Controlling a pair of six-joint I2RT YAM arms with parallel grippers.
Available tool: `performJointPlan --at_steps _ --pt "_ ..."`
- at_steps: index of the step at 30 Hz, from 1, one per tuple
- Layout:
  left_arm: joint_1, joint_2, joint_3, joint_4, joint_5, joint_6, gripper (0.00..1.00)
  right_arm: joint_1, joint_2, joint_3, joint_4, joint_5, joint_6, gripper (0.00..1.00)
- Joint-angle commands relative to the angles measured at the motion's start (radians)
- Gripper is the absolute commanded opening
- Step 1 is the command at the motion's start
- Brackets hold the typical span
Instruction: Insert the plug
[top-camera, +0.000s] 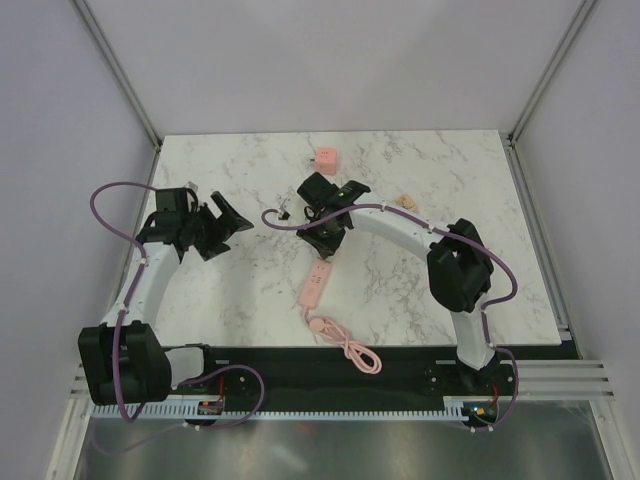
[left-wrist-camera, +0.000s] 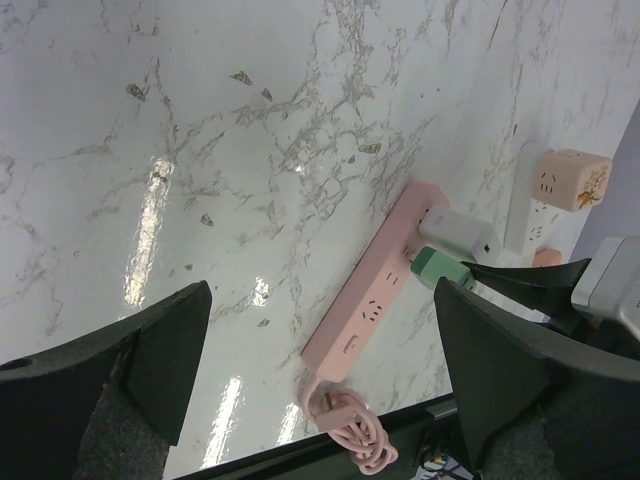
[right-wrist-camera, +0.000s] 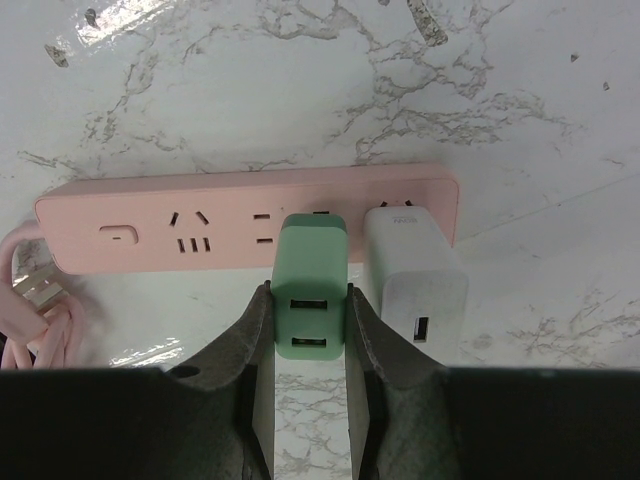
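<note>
Right end effector (right-wrist-camera: 308, 300) clamped the green boxy plug (right-wrist-camera: 310, 262) at the pink plastic power strip (right-wrist-camera: 150, 215); left end effector (left-wrist-camera: 322, 292) gaped empty. It wanted a straight, square push.

Lab test booth, white panel walls (top-camera: 330, 60), marble tabletop (top-camera: 400, 290)

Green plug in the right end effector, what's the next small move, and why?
Probably push the green plug straight into the pink power strip: the right end effector grips it, lined up on the socket beside the white charger, and I cannot tell that it is fully seated.
</note>
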Motion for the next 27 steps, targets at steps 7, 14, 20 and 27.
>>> performJointPlan --at_steps 7,14,20,27 --pt "0.003 -0.026 0.001 0.03 -0.001 -0.009 1.0 0.003 0.014 0.03 0.011 0.008 -0.021 0.0" --pt "0.001 -0.029 0.001 0.03 -0.006 -0.007 1.0 0.003 0.017 0.014 0.028 -0.003 -0.028 0.0" --pt "0.001 -0.029 0.001 0.03 -0.006 -0.009 1.0 0.004 0.018 0.002 0.04 -0.009 -0.03 0.0" --pt "0.003 -0.031 0.001 0.03 -0.007 -0.009 1.0 0.003 0.02 -0.036 0.055 -0.006 -0.03 0.0"
